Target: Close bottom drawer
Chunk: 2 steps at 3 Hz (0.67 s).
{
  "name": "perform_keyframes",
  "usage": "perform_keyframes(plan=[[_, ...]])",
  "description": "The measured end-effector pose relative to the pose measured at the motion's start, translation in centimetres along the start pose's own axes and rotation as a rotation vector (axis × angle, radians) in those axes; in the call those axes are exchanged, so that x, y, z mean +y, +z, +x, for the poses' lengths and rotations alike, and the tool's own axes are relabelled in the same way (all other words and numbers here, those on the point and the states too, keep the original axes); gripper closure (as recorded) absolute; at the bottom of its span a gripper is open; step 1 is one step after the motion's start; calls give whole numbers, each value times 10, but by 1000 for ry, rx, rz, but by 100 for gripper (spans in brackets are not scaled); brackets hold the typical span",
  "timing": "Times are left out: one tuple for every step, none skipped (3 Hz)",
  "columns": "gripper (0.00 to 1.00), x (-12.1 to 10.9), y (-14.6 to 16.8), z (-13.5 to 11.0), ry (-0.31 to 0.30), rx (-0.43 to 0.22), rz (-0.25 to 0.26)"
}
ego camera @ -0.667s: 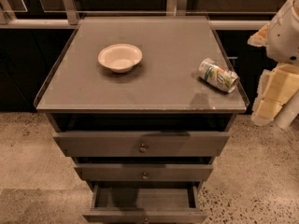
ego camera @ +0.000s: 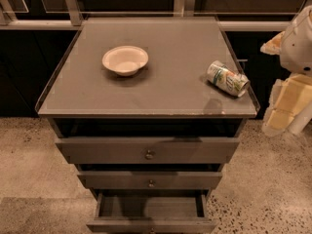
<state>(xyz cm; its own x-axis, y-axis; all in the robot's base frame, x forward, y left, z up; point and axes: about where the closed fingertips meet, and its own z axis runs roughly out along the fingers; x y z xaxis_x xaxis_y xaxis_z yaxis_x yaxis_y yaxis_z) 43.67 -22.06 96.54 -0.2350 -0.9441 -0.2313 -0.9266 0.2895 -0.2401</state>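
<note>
The bottom drawer (ego camera: 151, 223) of the grey-brown cabinet is pulled out, its empty inside (ego camera: 151, 206) showing at the frame's lower edge. Its thin front panel carries a tiny round knob (ego camera: 152, 230). The middle drawer (ego camera: 150, 180) and the top drawer (ego camera: 148, 150) above it stick out slightly. My gripper (ego camera: 285, 108), pale yellow under a white arm part (ego camera: 298, 45), hangs at the right edge. It is beside the cabinet's top right corner, well away from the bottom drawer.
On the cabinet top (ego camera: 161, 96) a white bowl (ego camera: 125, 60) stands left of centre and a can (ego camera: 227, 78) lies on its side near the right edge. Dark cabinets and a rail run behind. Speckled floor (ego camera: 273, 179) surrounds the cabinet.
</note>
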Motion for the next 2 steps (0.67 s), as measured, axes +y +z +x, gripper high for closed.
perform_keyframes(plan=[[0, 13, 43, 16, 73, -63, -43], [0, 32, 104, 33, 167, -111, -87]])
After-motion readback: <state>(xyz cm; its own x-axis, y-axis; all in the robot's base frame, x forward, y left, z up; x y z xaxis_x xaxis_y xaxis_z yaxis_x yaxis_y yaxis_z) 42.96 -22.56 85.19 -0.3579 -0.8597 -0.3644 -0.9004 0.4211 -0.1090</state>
